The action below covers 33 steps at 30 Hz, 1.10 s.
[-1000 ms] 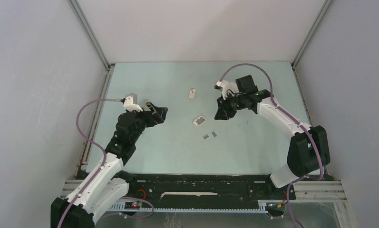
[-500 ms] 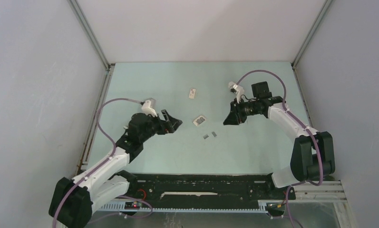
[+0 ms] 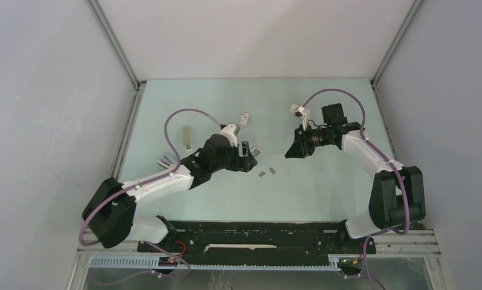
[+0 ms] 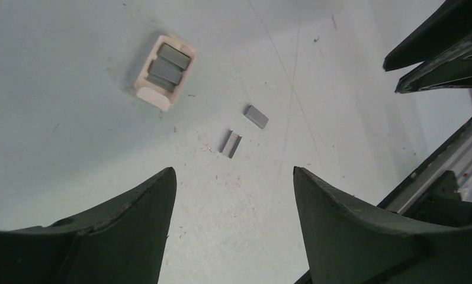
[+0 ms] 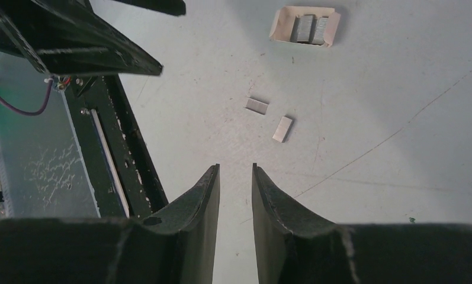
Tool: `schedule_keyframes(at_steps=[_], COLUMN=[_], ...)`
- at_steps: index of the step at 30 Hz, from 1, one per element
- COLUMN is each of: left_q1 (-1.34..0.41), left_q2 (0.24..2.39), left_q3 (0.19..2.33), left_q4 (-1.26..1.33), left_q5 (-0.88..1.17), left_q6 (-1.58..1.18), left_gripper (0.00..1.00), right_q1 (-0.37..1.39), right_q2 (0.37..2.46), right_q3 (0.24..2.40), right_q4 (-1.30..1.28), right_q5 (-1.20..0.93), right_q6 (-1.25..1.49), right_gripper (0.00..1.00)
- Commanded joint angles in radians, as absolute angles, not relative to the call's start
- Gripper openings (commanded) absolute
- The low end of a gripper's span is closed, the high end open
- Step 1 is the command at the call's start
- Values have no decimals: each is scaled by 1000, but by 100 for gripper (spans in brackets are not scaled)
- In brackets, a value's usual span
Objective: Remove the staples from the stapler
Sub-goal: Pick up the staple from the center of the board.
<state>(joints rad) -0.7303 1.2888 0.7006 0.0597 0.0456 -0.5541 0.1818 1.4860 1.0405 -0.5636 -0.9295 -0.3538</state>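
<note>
The pale green desk (image 3: 323, 193) fills the floor of a white-walled booth, with both arms bolted at its near edge. The left arm (image 3: 159, 184) stretches low from the near left corner towards the middle of the desk. The right arm (image 3: 365, 151) bends in from the near right corner and points back towards the middle as well. The left gripper (image 4: 233, 174) hangs over the middle with its jaws wide apart and nothing between them. The right gripper (image 5: 235, 168) hovers a little nearer the right edge, its jaws almost together with only a thin strip of desk showing between them, and it holds nothing. A long grey bar (image 3: 187, 138) lies towards the left edge, about halfway between the near and far edges. A smaller silvery piece (image 3: 164, 161) lies closer still to that edge and slightly nearer (at this size I cannot tell which of the two, if either, is the stapler). A small white box with a red mark (image 3: 244, 118) sits towards the far edge, around the middle of the desk's width. An open cream box (image 4: 164, 71) lies at the middle of the desk, just ahead of the left gripper, with grey blocks packed inside it. The staples (image 4: 256, 116) lie loose on the bare desk as two tiny grey strips, close together but not touching, just on the near side of the open box and between the two grippers
</note>
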Motion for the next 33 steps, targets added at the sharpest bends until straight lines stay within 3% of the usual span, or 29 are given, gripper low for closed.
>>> schedule_keyframes(at_steps=[1, 17, 24, 33], left_q1=[-785, -867, -877, -891], left_q2=[1395, 1596, 1666, 1751], left_q3=[818, 975, 1035, 1126], left_q4=[8, -102, -140, -235], left_q5=[4, 12, 28, -49], left_q6=[-497, -453, -431, -387], left_gripper=[77, 66, 54, 52], right_q1=[163, 126, 120, 112], right_q2=[1498, 1506, 1510, 1509], right_q3=[1045, 1045, 1044, 1045], right_q4=[-544, -555, -556, -557], right_q5=[-948, -937, -928, -931], right_q6=[-371, -397, -400, -405], right_gripper=[34, 34, 33, 33])
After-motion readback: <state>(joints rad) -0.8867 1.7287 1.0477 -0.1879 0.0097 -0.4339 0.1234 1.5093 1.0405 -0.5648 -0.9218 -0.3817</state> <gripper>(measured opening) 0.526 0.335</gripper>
